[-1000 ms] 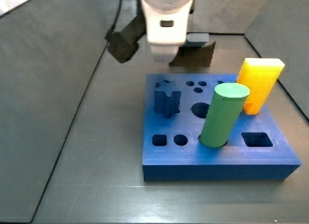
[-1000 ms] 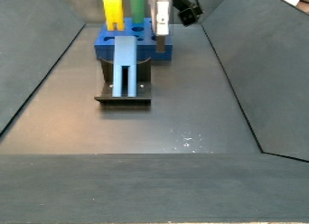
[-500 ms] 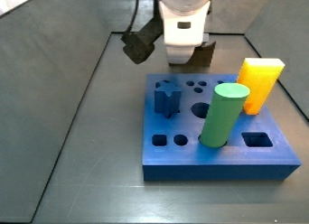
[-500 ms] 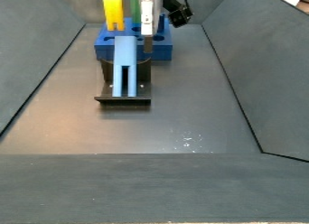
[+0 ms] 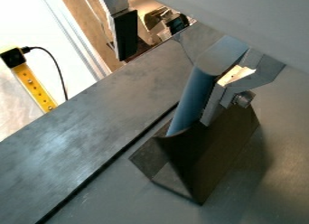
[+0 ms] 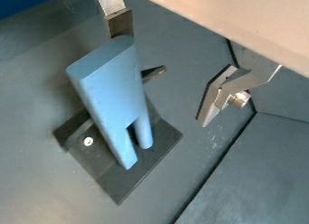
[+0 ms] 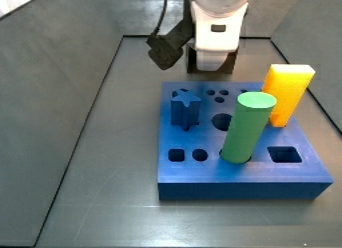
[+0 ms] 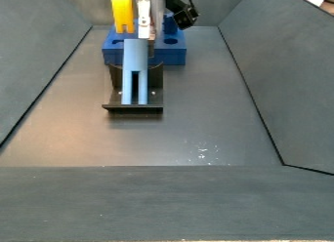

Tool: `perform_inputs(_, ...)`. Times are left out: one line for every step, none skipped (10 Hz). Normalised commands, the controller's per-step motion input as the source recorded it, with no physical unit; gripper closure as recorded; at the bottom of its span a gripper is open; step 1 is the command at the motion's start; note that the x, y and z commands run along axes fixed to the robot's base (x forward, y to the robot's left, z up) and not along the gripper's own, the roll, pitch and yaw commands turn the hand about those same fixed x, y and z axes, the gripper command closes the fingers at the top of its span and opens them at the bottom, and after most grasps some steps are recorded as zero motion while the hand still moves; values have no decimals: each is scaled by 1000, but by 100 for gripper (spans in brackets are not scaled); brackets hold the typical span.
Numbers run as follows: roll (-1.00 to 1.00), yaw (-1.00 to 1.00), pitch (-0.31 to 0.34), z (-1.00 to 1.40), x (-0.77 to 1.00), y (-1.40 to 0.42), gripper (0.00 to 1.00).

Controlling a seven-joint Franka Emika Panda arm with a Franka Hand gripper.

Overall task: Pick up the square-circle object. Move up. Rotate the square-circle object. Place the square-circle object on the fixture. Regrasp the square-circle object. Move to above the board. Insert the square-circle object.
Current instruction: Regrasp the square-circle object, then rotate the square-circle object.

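Since a second ago the gripper [image 6: 169,56] has shifted over the fixture [image 6: 115,164]; its fingers [image 6: 116,15] spread wide, straddling the leaning square-circle object [image 6: 115,97].

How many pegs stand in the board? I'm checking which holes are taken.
3 in the board: green cylinder, yellow block, dark blue peg. Gripper open by the fixture.

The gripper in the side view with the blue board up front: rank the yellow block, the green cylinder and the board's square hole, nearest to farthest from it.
The gripper hangs behind the board, over the fixture.
1. Yellow block, midway along the board's right side.
2. Green cylinder, mid-board, farther forward.
3. Square hole, near the front left corner.
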Motion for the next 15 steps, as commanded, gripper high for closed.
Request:
perform_inputs(114,90,139,-25,461,-21,0)
perform_inputs(112,95,137,-25,416,-23,0)
perform_inputs(107,101,132,-29,335,-27,0)
perform_inputs(104,102,128,-22,274,-27,0)
perform_inputs(105,105,127,-24,189,-29,0)
perform_inputs(0,0,0,0,0,0,100)
perform_inputs(0,0,0,914,-1000,361,100)
perform_inputs(-6,-1,-4,914,-1000,359,100)
perform_inputs(-69,-14,-38,896,-1000,325,100)
perform_inputs(-97,-26,-50,878,-1000,293,100)
perform_inputs(-126,-46,-51,853,-1000,261,100)
perform_inputs(-134,-55,-48,841,-1000,251,100)
perform_inputs(-159,-77,-33,805,-1000,220,100)
perform_inputs(-157,-82,-26,790,-1000,207,100)
perform_inputs(-158,-83,-15,750,-1000,176,100)
